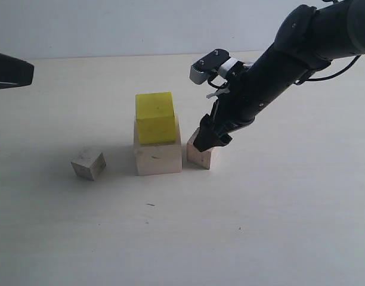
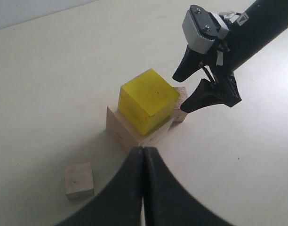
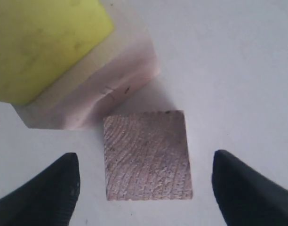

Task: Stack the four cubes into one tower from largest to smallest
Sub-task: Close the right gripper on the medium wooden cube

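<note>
– Pale tabletop (image 1: 260, 226) all round, plain wall (image 1: 141, 24) behind. What sits under your right arm?

– Through my right wrist camera I see a bare-wood cube (image 3: 146, 155) lying square between the fingers (image 3: 40, 193) of the right gripper (image 3: 146, 188). The jaws are spread wide, one finger on either side. A strip of table shows between each finger and the cube, so nothing is clamped.

– How low are you?

– On the exterior camera the fingertips overlap the upper part of that cube. I can't tell whether they reach the table.

– And the tower (image 1: 155, 128)?

– It has two levels. The large pale wooden cube (image 1: 158, 159) is on the table and the yellow cube (image 1: 154, 116) rests on top of it, set toward the base's left side as the exterior camera sees it. The cube I'm straddling stands on the table just beside the base, on its right in that view.

– The fourth one?

– The other bare-wood cube (image 1: 89, 164) stands alone on the table left of the tower. It is clear of the tower and well apart from both grippers. I can't tell which bare-wood cube is the bigger.

– Left arm?

– The left gripper (image 2: 144, 150) has its fingers pressed together with nothing between them. Its camera looks across at the tower.
</note>
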Robot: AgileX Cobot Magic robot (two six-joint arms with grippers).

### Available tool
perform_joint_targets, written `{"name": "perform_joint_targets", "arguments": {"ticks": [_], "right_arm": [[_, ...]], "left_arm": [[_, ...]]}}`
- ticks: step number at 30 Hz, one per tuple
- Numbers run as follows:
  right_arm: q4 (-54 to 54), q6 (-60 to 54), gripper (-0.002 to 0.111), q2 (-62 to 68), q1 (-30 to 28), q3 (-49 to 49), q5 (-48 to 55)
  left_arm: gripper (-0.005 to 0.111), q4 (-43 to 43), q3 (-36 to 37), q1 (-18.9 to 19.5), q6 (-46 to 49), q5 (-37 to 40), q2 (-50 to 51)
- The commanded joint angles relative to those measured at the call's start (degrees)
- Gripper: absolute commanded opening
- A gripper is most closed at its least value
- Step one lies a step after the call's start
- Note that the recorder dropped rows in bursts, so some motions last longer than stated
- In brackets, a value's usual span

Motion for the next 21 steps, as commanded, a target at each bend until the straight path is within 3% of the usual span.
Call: {"name": "perform_joint_targets", "arguments": {"ticks": [1, 5, 9, 18, 21], "right_arm": [[-0.22, 0.12, 0.073, 1.59, 0.02, -0.06, -0.27], [-0.38, 0.12, 0.073, 2.55, 0.02, -0.06, -0.44], [-0.38, 0.12, 0.065, 2.55, 0.02, -0.06, -1.22], [-0.65, 0.80, 0.000, 1.32, 0.02, -0.06, 3.15], [-3.49, 5.65, 0.000, -0.72, 0.02, -0.27, 3.04]], "left_arm": [[0.000, 0.04, 0.06, -0.24, -0.04, 0.53, 0.07], [0.000, 0.19, 0.06, -0.24, -0.04, 0.52, 0.07], [0.000, 0.19, 0.06, -0.24, -0.04, 0.52, 0.07], [0.000, 0.32, 0.06, -0.24, -0.04, 0.52, 0.07], [0.000, 0.68, 0.06, -0.24, -0.04, 0.52, 0.07]]}}
